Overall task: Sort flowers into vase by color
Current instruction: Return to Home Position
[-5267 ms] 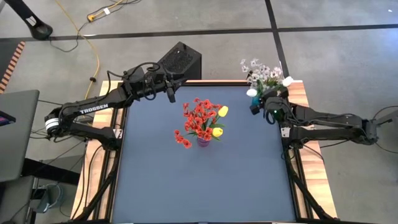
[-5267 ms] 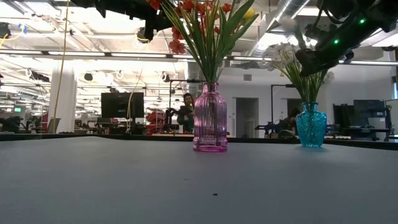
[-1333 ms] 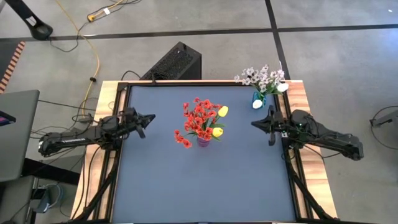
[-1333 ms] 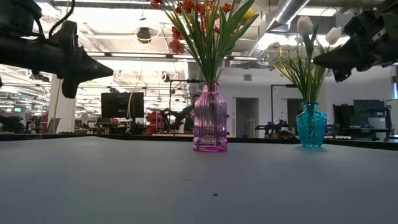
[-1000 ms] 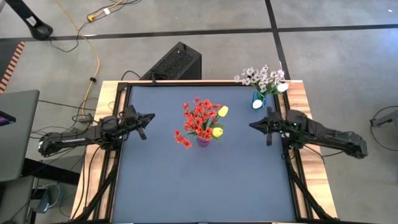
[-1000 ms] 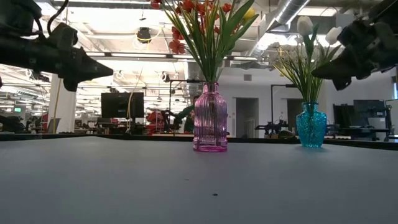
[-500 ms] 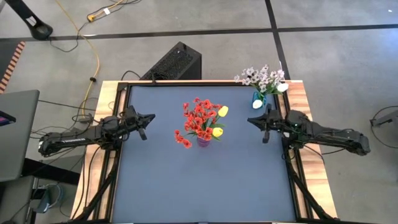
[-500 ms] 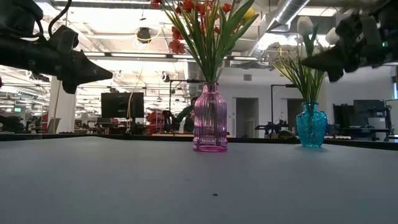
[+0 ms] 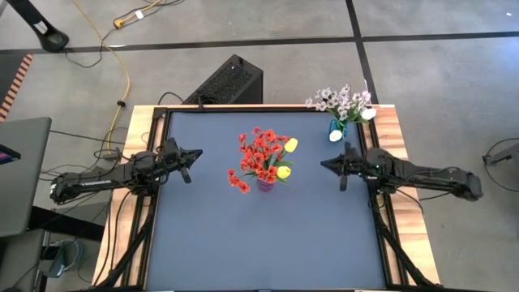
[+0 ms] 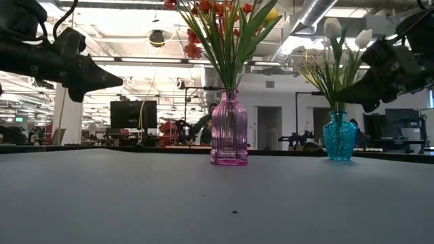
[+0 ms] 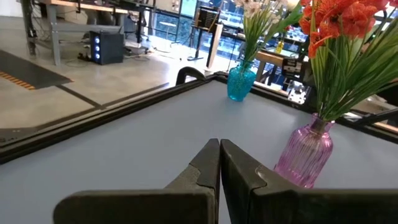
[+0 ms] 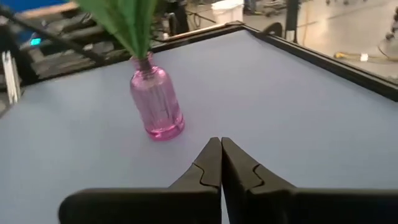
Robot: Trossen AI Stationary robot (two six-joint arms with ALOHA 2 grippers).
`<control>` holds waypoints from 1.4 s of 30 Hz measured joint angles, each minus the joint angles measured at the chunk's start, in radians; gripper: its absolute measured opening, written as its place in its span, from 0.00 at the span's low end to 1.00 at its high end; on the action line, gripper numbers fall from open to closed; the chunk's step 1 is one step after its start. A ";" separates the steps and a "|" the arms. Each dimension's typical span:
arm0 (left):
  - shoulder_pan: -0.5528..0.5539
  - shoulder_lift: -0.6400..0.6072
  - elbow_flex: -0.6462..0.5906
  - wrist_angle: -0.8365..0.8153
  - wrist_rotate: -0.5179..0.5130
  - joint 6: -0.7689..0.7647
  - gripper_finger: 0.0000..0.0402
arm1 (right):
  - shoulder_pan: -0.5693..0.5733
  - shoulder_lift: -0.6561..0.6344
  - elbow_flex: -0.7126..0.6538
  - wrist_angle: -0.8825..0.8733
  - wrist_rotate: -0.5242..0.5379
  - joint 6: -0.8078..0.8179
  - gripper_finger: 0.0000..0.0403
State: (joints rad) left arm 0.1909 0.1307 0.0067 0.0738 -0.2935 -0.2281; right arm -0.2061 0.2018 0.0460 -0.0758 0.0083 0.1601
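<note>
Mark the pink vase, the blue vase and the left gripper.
Pink ribbed glass vase [image 10: 229, 139]: low view, on its ribbed body.
Blue textured glass vase [image 10: 339, 139]: low view, on its round body.
Left gripper [image 11: 219, 143]: left wrist view, where its shut fingers meet at the tips.

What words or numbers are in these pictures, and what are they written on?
None can be read.
Any lettering on the left arm or the right arm is too small to read.
The pink vase and the blue vase show no label.
</note>
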 joint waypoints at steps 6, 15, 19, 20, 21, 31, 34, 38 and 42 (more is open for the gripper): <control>0.000 0.000 0.000 0.000 0.000 0.002 0.00 | -0.028 0.002 0.001 0.000 0.017 0.043 0.09; 0.000 0.000 0.000 0.000 0.000 0.000 0.00 | -0.038 0.003 0.001 -0.003 0.017 0.043 0.10; 0.000 0.000 0.000 0.000 0.000 0.000 0.00 | -0.038 0.003 0.001 -0.003 0.017 0.043 0.10; 0.000 0.000 0.000 0.000 0.000 0.000 0.00 | -0.038 0.003 0.001 -0.003 0.017 0.042 0.10; 0.000 0.000 0.000 0.000 0.000 0.000 0.00 | -0.038 0.003 0.001 -0.004 0.017 0.042 0.10; 0.000 0.000 0.000 0.000 0.000 0.000 0.00 | -0.038 0.003 0.001 -0.005 0.017 0.043 0.11; 0.000 0.000 0.000 0.000 -0.001 0.000 0.00 | -0.038 0.003 0.001 -0.006 0.017 0.042 0.11; 0.000 0.000 0.000 0.000 -0.001 0.000 0.00 | -0.038 0.003 0.001 -0.006 0.018 0.042 0.11; 0.000 0.000 0.000 0.000 -0.001 0.000 0.00 | -0.038 0.003 0.001 -0.006 0.018 0.042 0.11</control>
State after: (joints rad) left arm 0.1913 0.1307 0.0063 0.0734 -0.2943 -0.2280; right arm -0.2443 0.2047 0.0467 -0.0813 0.0261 0.2024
